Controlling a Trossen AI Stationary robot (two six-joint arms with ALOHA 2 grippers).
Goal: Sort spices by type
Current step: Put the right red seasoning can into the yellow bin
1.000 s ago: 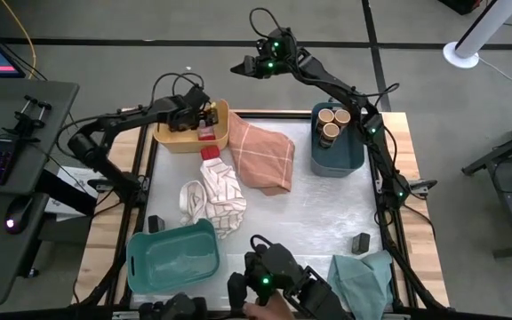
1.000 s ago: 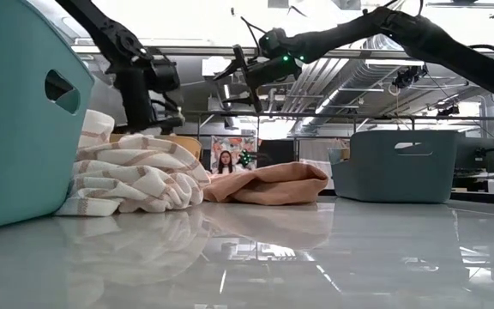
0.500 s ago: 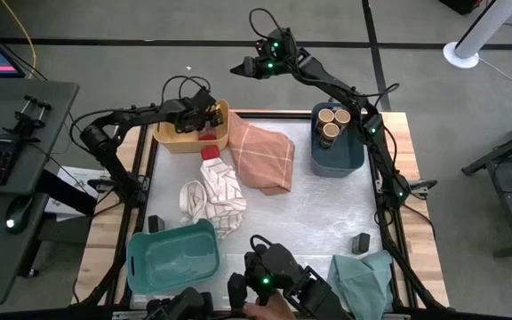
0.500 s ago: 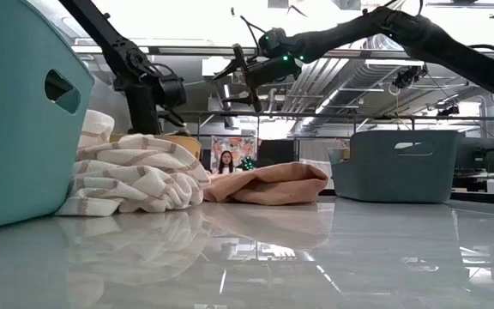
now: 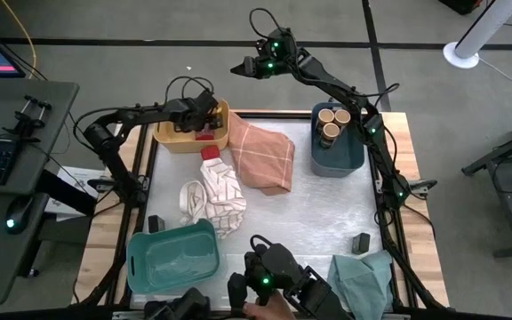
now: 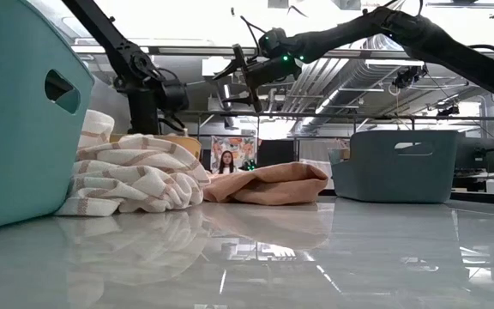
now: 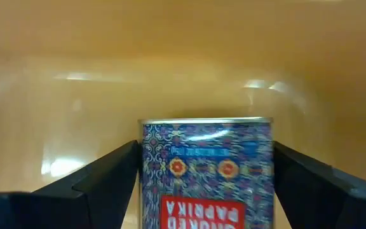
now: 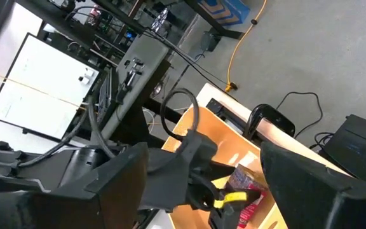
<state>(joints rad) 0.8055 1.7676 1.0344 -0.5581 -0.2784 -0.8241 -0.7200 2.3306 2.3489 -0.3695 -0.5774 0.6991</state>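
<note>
Overhead view. The left gripper (image 5: 210, 116) reaches into the yellow plastic bin (image 5: 172, 140) at the table's far left corner. In its wrist view, its two dark fingers (image 7: 103, 181) stand apart on either side of a boxy tin with a blue patterned label and a red "paprika" panel (image 7: 206, 172); the tin sits between them against the bin's yellow wall, and contact with either finger cannot be made out. The tin's lower part is cut off by the frame edge.

A second red-topped boxy container (image 5: 209, 153) lies on the table just outside the bin, touching the striped cream-and-tan cloth (image 5: 216, 197). Three round tan-topped jars (image 5: 332, 122) stand in the blue plastic bin (image 5: 338, 158). One small black block (image 5: 360, 242) rests near the green cloth (image 5: 363, 277), another (image 5: 155, 223) beside the teal plastic bin (image 5: 172, 259).

The right gripper (image 5: 241, 68) hangs above the floor beyond the table's far edge, fingers parted, holding nothing. An orange cloth (image 5: 262, 156) lies between the two far bins.
</note>
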